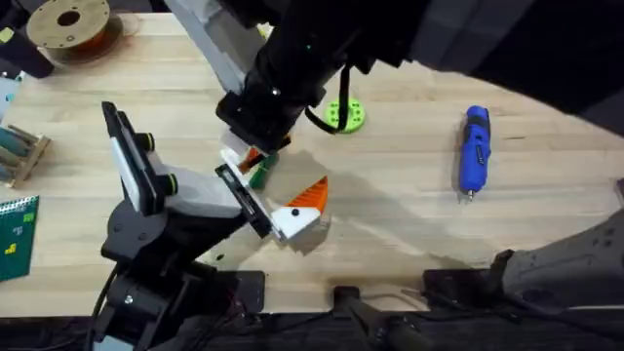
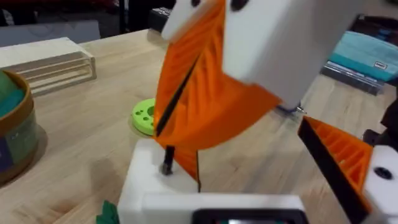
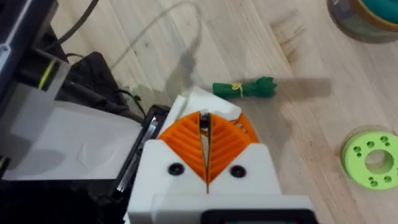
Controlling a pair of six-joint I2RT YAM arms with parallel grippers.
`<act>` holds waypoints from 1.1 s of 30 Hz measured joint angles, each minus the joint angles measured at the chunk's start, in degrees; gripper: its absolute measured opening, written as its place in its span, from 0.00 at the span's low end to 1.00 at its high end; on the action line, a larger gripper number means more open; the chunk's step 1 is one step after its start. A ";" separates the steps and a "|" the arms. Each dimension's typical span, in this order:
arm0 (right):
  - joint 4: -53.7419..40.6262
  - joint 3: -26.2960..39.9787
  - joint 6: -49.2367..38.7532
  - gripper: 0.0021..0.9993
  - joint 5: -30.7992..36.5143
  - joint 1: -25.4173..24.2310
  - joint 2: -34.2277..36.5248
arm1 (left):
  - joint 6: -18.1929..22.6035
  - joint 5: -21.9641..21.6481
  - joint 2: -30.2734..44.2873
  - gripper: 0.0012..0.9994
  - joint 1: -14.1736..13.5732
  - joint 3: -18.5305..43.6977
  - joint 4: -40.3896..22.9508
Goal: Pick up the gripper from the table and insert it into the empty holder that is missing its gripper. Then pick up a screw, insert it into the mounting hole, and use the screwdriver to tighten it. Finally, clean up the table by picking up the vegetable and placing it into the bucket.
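You are at the insertion step. Your right gripper (image 3: 204, 134) pinches the small dark screw at the mounting hole of the white angular plastic holder (image 2: 149, 183), at 11 o'clock of the wide-standing left gripper (image 1: 275, 190). Next, I judge, press it straight down.

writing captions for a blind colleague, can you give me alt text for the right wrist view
The right gripper, white with orange ribbed pads, is shut on a thin dark piece just above a white block on the other arm. Beyond it on the wooden table lie a small green leafy vegetable and a bright green ring with holes.
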 joint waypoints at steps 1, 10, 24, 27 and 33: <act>-0.02 0.00 0.00 0.00 0.24 0.00 0.03 | 0.00 0.00 -0.02 0.99 0.00 0.00 0.00; -0.18 0.00 0.00 0.00 1.53 0.00 0.03 | 0.00 0.00 -0.01 0.99 0.00 0.00 0.00; -0.26 0.00 0.02 0.00 1.51 0.00 0.03 | 0.00 0.00 -0.02 0.99 0.00 0.00 0.00; -0.37 0.00 0.02 0.00 1.51 0.00 0.03 | 0.00 0.00 0.00 0.99 0.00 0.00 0.00; -0.77 0.46 0.00 0.00 1.49 0.11 1.16 | -0.30 0.11 0.03 0.99 0.00 0.00 -0.06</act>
